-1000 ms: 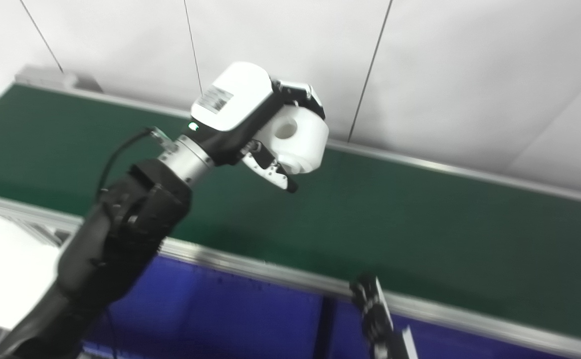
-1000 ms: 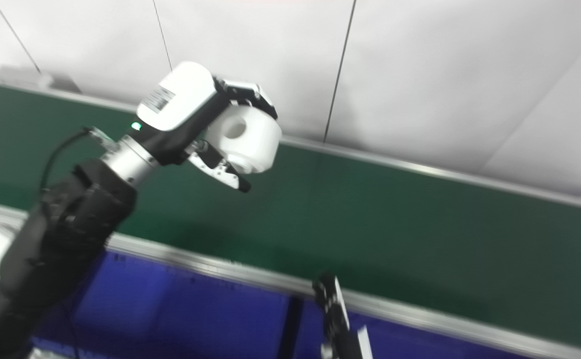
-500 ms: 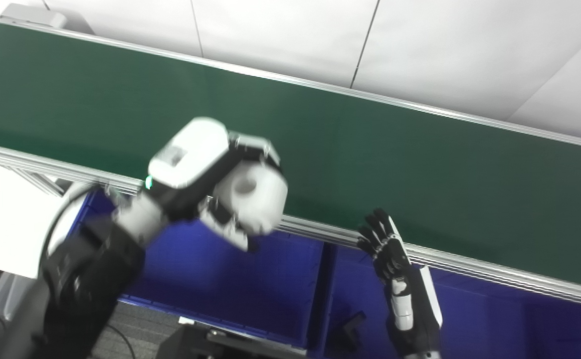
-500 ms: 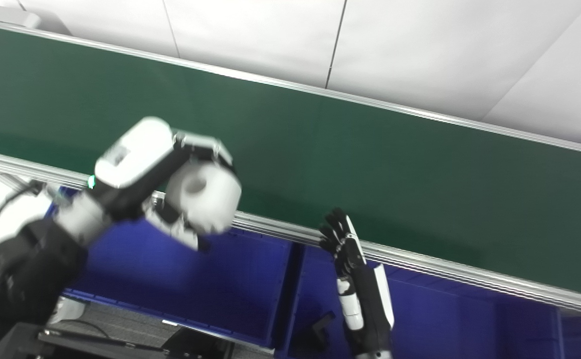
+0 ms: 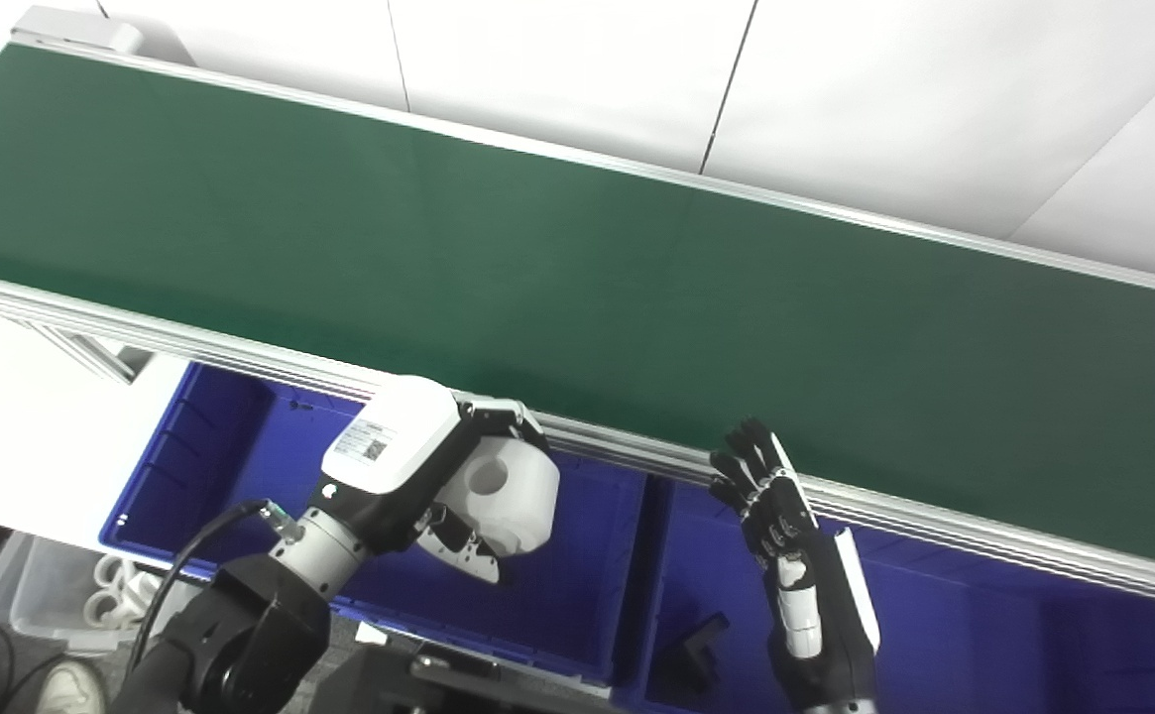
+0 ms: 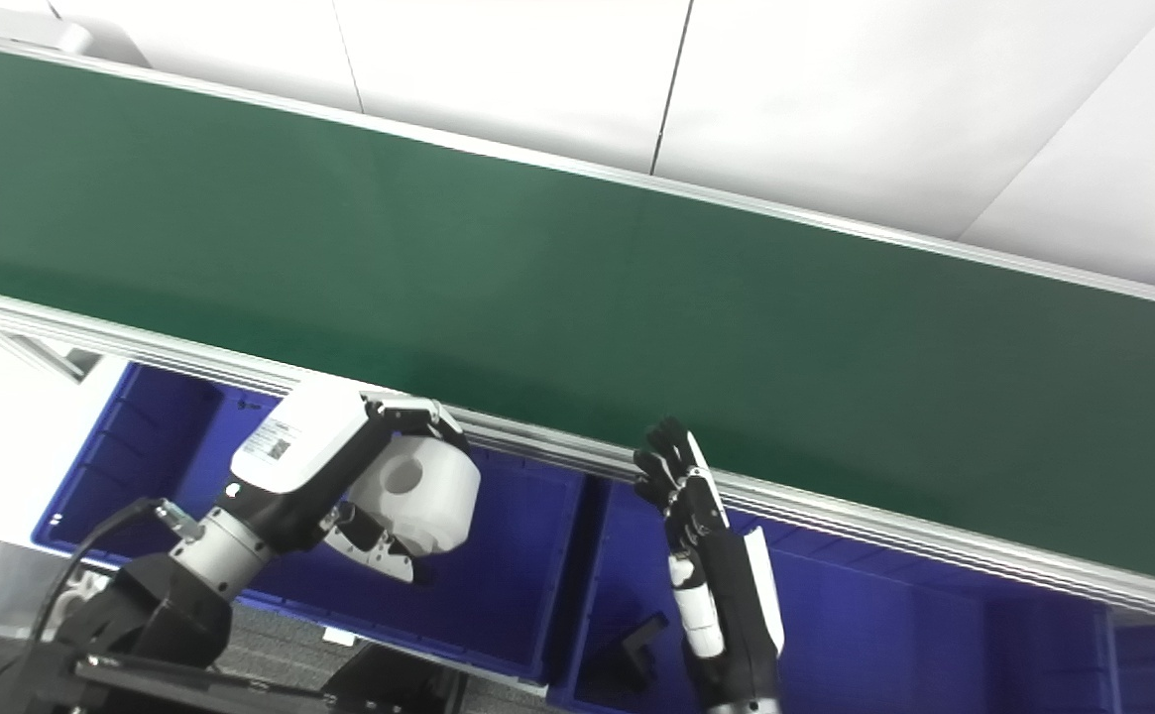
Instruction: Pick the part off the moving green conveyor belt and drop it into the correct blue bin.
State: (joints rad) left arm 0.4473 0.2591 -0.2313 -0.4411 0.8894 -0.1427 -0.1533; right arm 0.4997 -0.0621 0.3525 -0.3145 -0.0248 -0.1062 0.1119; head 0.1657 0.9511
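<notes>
My left hand (image 5: pixel 408 476) is shut on a white cylindrical part (image 5: pixel 508 494) with a round hole in its face. It holds the part above the left blue bin (image 5: pixel 240 446), just in front of the belt's near rail. The green conveyor belt (image 5: pixel 577 268) runs across the view with nothing on it. My right hand (image 5: pixel 785 526) is open, fingers straight and pointing up, over the middle blue bin (image 5: pixel 706 565) and below the belt's edge. In the right eye view the part (image 6: pixel 428 494) hangs over the same bin (image 6: pixel 151 436).
A small black piece (image 5: pixel 696 645) lies in the middle bin. An aluminium rail (image 5: pixel 934 516) edges the belt above the bins. A white tabletop (image 5: pixel 12 416) lies at the left, with a clear tub (image 5: pixel 61 605) below it. White wall panels stand behind the belt.
The camera tilted down, bringing the bins into view. My left hand has carried the white part down from above the belt to over the left bin. The right hand stays put.
</notes>
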